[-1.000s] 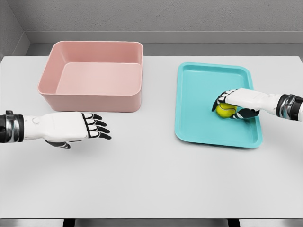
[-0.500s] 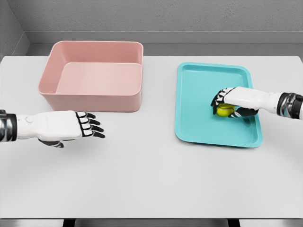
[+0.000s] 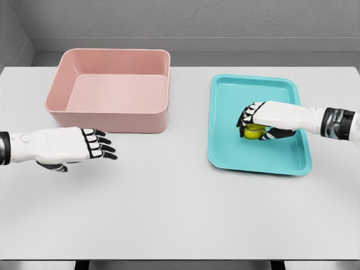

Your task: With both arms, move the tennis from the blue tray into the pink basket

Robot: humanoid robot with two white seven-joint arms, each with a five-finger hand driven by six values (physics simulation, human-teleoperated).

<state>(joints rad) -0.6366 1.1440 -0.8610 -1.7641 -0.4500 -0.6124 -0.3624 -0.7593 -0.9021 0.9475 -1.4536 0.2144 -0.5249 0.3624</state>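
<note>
Your right hand (image 3: 256,117) curls its fingers (image 3: 245,116) over the yellow-green tennis ball (image 3: 253,131) on the shallow turquoise tray (image 3: 225,143), securing a lift; your left hand (image 3: 62,145), fingers extended and empty, waits near the pink plastic basket (image 3: 107,120) to receive it.

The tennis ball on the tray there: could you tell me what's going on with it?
The right hand is closed over the tennis ball, above the blue tray. The left hand hovers open over the table, in front of the pink basket, which holds nothing.
</note>
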